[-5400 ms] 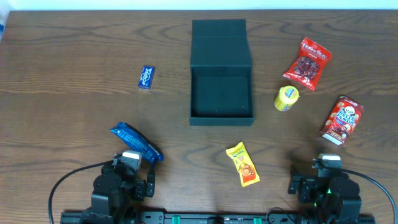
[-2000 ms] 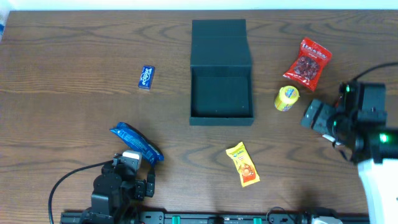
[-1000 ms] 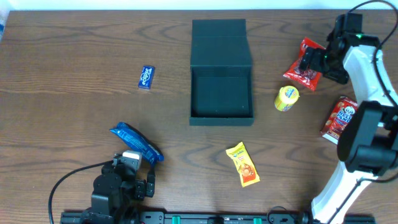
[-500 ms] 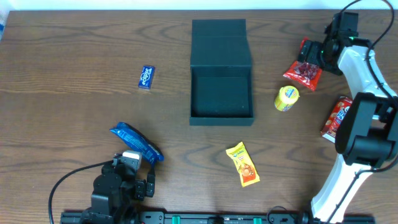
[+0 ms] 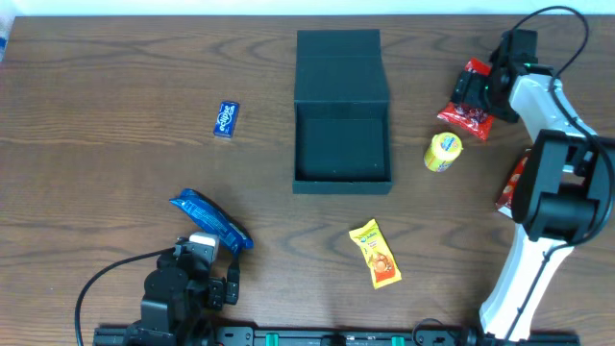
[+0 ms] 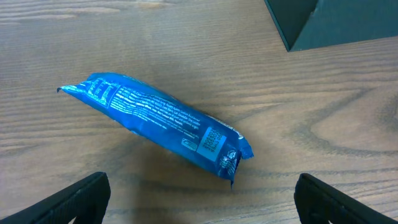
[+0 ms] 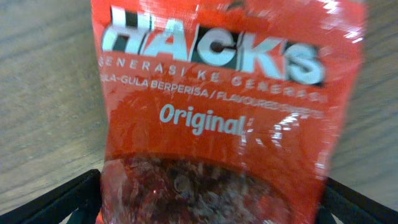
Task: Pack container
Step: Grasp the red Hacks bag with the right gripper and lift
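The container (image 5: 342, 177) is a dark teal-black square box lying open at the table's centre, its flap lid (image 5: 338, 58) folded back. Its corner (image 6: 336, 22) shows in the left wrist view. My right gripper (image 5: 477, 86) hangs open over the red Hacks packet (image 5: 469, 108). That packet (image 7: 224, 106) fills the right wrist view, with my right gripper (image 7: 211, 208) straddling its lower part, a finger (image 7: 59, 199) on each side. My left gripper (image 5: 207, 252) rests open at the near edge, just short of a blue packet (image 5: 209, 219). In its wrist view the left gripper (image 6: 199, 208) holds nothing and the blue packet (image 6: 155, 118) lies ahead.
A yellow round snack (image 5: 443, 152) sits right of the container. A second red packet (image 5: 515, 185) lies partly under my right arm. A yellow-orange packet (image 5: 375, 254) lies near the front centre, and a small blue packet (image 5: 226, 120) lies at the left.
My right arm has left its rest place at the front right and reached to the far right. Over the last second it settled over the red packet, jaws still open. The left arm stayed still.
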Controlling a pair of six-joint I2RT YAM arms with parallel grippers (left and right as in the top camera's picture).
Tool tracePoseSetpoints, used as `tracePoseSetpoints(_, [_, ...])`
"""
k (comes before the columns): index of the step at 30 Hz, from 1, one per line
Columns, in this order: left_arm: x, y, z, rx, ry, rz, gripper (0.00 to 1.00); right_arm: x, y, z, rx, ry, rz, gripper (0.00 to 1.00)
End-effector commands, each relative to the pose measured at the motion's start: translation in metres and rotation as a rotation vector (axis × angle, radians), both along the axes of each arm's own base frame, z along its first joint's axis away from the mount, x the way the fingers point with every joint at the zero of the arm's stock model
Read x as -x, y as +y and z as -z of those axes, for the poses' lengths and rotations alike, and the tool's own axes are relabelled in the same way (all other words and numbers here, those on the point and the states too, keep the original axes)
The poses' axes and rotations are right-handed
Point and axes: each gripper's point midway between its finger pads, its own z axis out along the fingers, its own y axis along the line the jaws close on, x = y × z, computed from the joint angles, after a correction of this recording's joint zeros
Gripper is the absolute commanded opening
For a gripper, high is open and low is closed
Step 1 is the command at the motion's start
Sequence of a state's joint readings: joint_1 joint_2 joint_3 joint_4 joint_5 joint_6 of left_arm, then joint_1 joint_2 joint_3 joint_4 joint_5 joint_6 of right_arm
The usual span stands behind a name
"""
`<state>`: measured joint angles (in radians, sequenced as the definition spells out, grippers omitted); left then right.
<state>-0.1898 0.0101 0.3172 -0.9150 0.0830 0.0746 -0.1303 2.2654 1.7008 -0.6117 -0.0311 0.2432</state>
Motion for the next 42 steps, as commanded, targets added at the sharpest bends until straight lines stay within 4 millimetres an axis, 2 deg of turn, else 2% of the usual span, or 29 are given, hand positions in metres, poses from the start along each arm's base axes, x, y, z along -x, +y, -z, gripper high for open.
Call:
tracePoseSetpoints(1, [0.005,0.001,0.02,0.0,0.058,-0.006,0.95,-0.001,0.011,0.015,0.0,0.026,-0.033,0.99])
tracePoseSetpoints(6, [0.005,0.001,0.02,-0.001,0.058,-0.006,0.95,-0.001,0.014,0.021,0.002,0.033,-0.038,0.98])
tracePoseSetpoints(10, [0.005,0.001,0.02,-0.001,0.058,-0.006,0.95,-0.001,0.013,0.021,0.005,0.035,-0.037,0.87])
tracePoseSetpoints(13, [0.005,0.001,0.02,-0.001,0.058,-0.006,0.96,0.0,0.013,0.021,0.004,0.036,-0.037,0.82])
tracePoseSetpoints(15, [0.005,0.001,0.02,-0.001,0.058,-0.006,0.96,0.0,0.014,0.021,0.004,0.039,-0.037,0.73])
tracePoseSetpoints(21, [0.005,0.001,0.02,-0.001,0.058,-0.006,0.95,0.001,0.014,0.021,0.003,0.043,-0.037,0.68])
tracePoseSetpoints(27, [0.005,0.001,0.02,-0.001,0.058,-0.006,0.95,0.002,0.014,0.021,0.003,0.045,-0.037,0.54])
tracePoseSetpoints(32, [0.005,0.001,0.02,-0.001,0.058,-0.006,0.96,0.007,0.014,0.021,0.001,0.065,-0.037,0.47])
tracePoseSetpoints(34, [0.005,0.001,0.02,-0.001,0.058,-0.006,0.95,0.009,0.014,0.015,0.001,0.065,-0.037,0.39])
tracePoseSetpoints(38, [0.005,0.001,0.02,-0.001,0.058,-0.006,0.95,0.007,0.013,-0.005,0.005,0.034,-0.035,0.34])
tracePoseSetpoints(42, [0.005,0.001,0.02,0.0,0.058,-0.006,0.95,0.003,0.013,-0.035,0.012,-0.02,-0.036,0.32])
